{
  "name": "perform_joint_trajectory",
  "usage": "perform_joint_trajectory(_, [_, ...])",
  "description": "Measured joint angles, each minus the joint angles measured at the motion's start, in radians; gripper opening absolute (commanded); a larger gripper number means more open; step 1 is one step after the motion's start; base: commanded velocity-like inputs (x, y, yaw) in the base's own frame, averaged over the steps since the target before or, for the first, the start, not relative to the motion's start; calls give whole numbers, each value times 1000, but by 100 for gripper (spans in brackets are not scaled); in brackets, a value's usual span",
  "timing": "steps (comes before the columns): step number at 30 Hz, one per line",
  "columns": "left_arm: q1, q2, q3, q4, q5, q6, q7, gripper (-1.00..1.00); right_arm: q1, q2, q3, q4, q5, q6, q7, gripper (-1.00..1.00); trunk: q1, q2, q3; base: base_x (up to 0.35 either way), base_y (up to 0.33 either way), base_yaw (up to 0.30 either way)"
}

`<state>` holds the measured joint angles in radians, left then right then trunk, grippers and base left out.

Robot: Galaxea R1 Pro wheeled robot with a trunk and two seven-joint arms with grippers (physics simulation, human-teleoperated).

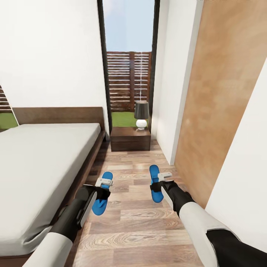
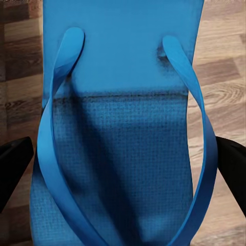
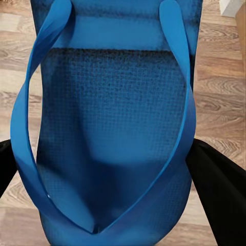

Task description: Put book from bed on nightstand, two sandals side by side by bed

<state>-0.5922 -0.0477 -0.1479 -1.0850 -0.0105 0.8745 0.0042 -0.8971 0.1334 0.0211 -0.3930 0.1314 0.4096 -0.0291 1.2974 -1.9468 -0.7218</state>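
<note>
Two bright blue sandals are held over the wood floor beside the bed (image 1: 40, 159). My left gripper (image 1: 101, 192) is shut on the left sandal (image 1: 101, 203), close to the bed frame. In the left wrist view that sandal (image 2: 123, 102) spans the gap between the black fingers (image 2: 13, 166). My right gripper (image 1: 159, 185) is shut on the right sandal (image 1: 154, 174), and its fingers (image 3: 218, 184) press that sandal's (image 3: 113, 128) sides. A dark nightstand (image 1: 130, 139) stands at the bed's head. The book is out of view.
A lamp (image 1: 141, 115) with a dark shade stands on the nightstand, before a tall window showing a slatted fence. A wood-panelled wall (image 1: 218, 96) closes the aisle on the right. Plank floor (image 1: 129, 226) runs between bed and wall.
</note>
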Motion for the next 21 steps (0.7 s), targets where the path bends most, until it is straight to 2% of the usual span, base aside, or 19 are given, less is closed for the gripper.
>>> perform_joint_trajectory(15, [1,0,1,-1,1,0,0,-100,0,0,0,0,0,0,0,-100,-58,105,47,0,0,0])
perform_joint_trajectory(21, [1,0,2,-8,3,0,0,-100,0,0,0,0,0,0,0,-100,-58,105,47,0,0,0])
